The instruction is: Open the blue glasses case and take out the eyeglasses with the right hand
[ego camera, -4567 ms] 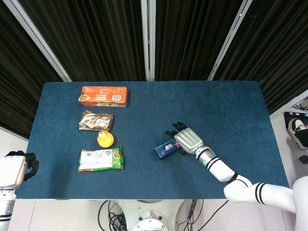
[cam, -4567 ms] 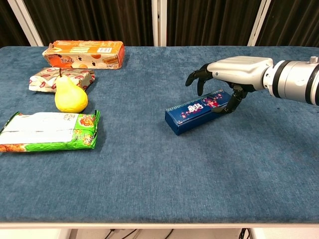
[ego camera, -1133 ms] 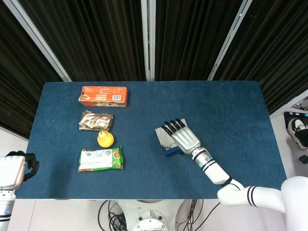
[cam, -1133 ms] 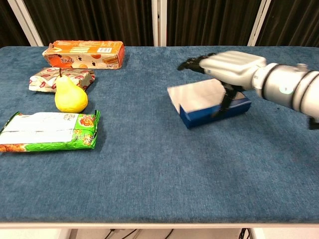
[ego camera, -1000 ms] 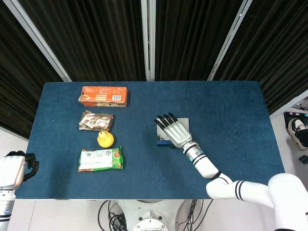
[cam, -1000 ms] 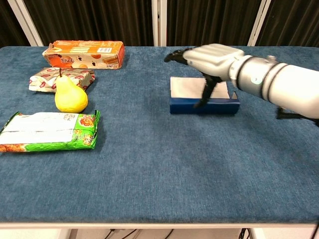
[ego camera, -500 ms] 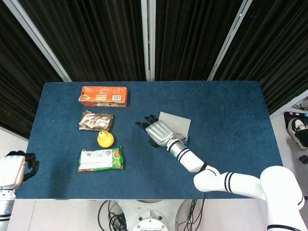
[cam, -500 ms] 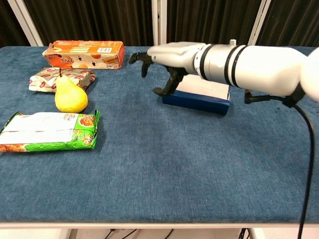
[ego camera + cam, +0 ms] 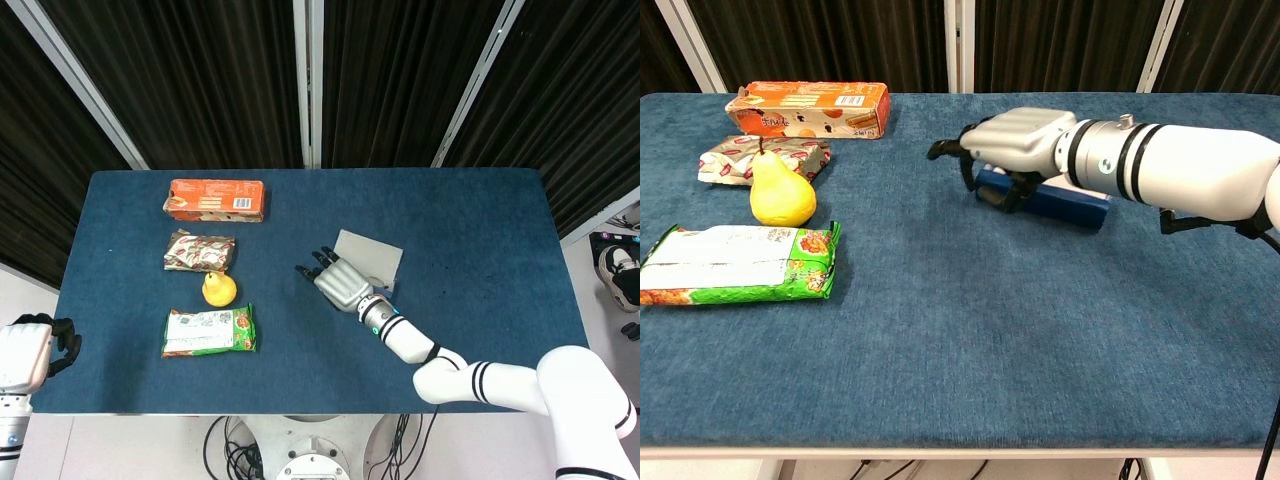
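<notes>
The blue glasses case (image 9: 1058,205) lies right of the table's middle, partly under my right forearm. From above it shows its plain grey inside (image 9: 368,258); no eyeglasses are visible. My right hand (image 9: 335,278) hangs over the case's left end (image 9: 1005,147), fingers spread and bent downward, fingertips (image 9: 992,192) against that end. Nothing is held in it. My left hand (image 9: 30,352) stays off the table at the lower left of the head view, its dark fingers curved and too small to read.
Along the left side lie an orange box (image 9: 215,200), a crinkled snack pack (image 9: 200,251), a yellow pear (image 9: 219,289) and a green packet (image 9: 209,331). Blue cloth covers the table (image 9: 960,340). Dark curtains hang behind.
The case has been opened, its grey inside showing, and shifted toward the back. My right hand swept left past it, then drew back and lowered onto its left end. The left hand has not moved.
</notes>
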`<state>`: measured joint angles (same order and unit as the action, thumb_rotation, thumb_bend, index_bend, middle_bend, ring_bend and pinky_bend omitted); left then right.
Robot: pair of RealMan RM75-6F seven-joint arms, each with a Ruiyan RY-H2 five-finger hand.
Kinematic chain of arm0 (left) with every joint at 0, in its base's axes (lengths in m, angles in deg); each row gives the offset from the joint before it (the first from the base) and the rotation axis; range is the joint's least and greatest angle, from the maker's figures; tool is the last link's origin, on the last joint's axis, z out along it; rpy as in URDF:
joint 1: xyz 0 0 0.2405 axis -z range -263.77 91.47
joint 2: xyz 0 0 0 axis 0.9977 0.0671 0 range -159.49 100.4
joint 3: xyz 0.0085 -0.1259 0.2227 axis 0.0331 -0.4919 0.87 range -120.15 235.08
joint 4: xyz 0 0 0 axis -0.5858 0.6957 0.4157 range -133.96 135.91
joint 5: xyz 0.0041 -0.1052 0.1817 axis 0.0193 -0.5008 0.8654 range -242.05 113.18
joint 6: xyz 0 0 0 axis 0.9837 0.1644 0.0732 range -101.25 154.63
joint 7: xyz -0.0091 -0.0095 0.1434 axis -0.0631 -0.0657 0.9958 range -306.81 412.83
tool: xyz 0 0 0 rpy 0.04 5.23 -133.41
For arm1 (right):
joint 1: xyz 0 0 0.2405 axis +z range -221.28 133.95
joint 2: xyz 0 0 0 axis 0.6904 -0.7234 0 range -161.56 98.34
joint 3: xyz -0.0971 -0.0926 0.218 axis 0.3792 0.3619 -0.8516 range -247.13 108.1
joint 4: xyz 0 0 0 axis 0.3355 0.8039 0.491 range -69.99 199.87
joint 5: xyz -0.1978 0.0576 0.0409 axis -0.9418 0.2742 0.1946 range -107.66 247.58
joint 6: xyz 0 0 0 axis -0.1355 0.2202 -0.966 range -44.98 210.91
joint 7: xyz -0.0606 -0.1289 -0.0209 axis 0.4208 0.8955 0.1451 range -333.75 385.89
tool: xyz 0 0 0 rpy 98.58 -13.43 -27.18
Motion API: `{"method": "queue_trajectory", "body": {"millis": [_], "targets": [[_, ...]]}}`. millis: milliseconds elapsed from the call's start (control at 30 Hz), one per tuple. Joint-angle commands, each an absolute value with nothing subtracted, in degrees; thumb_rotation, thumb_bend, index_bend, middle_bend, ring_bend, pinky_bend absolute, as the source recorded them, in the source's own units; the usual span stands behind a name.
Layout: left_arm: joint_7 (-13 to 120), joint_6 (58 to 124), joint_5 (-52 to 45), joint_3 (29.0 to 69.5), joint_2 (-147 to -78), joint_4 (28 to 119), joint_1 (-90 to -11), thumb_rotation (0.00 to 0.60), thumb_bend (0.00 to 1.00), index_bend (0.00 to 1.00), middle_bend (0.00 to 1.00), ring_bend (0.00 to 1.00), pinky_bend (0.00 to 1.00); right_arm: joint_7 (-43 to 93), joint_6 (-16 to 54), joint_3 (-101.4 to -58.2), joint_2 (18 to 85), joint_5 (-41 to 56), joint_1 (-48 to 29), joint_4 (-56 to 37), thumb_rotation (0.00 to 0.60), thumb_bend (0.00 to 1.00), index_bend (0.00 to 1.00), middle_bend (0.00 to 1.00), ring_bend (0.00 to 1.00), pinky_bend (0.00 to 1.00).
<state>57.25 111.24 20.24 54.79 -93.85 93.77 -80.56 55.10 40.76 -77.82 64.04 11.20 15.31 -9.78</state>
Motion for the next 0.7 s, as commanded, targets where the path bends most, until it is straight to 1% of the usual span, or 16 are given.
{"method": "queue_trajectory", "body": {"millis": [33,100,167,267,333,400,500,600,700], "targets": [[57.2,111.2,20.2,54.8,-93.8,93.8,-80.6,0.6,0.41,0.71,0.71,0.53,0.47,57.4,39.3,-77.8,62.8,15.2,14.4,-9.4,0.6,0.6,0.0,0.32,0.0,0.0],[57.1,111.2,20.2,54.8,-93.8,93.8,-80.5,0.6,0.41,0.71,0.71,0.53,0.47,57.8,38.8,-78.0,61.5,17.2,13.9,-10.5,0.6,0.58,0.0,0.32,0.0,0.0],[57.1,111.2,20.2,54.8,-93.8,93.9,-80.5,0.6,0.41,0.71,0.71,0.53,0.47,56.6,37.6,-78.3,60.1,17.2,12.9,-12.5,0.6,0.55,0.0,0.3,0.0,0.0],[57.1,111.2,20.2,54.8,-93.8,93.8,-80.5,0.6,0.41,0.71,0.71,0.53,0.47,51.6,35.0,-78.3,56.7,13.7,9.9,-17.2,0.6,0.54,0.0,0.23,0.0,0.0],[57.1,111.2,20.2,54.8,-93.8,93.8,-80.5,0.6,0.41,0.71,0.71,0.53,0.47,48.8,32.7,-77.5,53.8,10.7,7.5,-20.0,0.6,0.54,0.0,0.21,0.0,0.0],[57.2,111.2,20.3,54.8,-93.8,93.8,-80.5,0.6,0.41,0.71,0.71,0.53,0.47,47.2,30.5,-76.4,51.4,8.5,5.2,-21.7,0.6,0.54,0.0,0.21,0.0,0.0],[57.4,111.2,20.3,54.8,-93.8,93.9,-80.5,0.6,0.41,0.71,0.71,0.53,0.47,45.7,29.1,-74.5,48.4,7.1,2.5,-23.2,0.6,0.54,0.0,0.22,0.0,0.0],[57.7,111.3,20.2,54.8,-93.9,94.0,-80.6,0.6,0.41,0.71,0.71,0.53,0.47,44.5,29.9,-72.7,46.9,6.8,0.7,-22.9,0.6,0.54,0.0,0.24,0.0,0.0],[57.9,111.3,20.2,54.8,-93.9,94.0,-80.6,0.6,0.41,0.71,0.71,0.53,0.47,42.5,31.3,-72.0,47.2,6.7,-0.2,-21.1,0.6,0.54,0.0,0.25,0.0,0.0]]}}
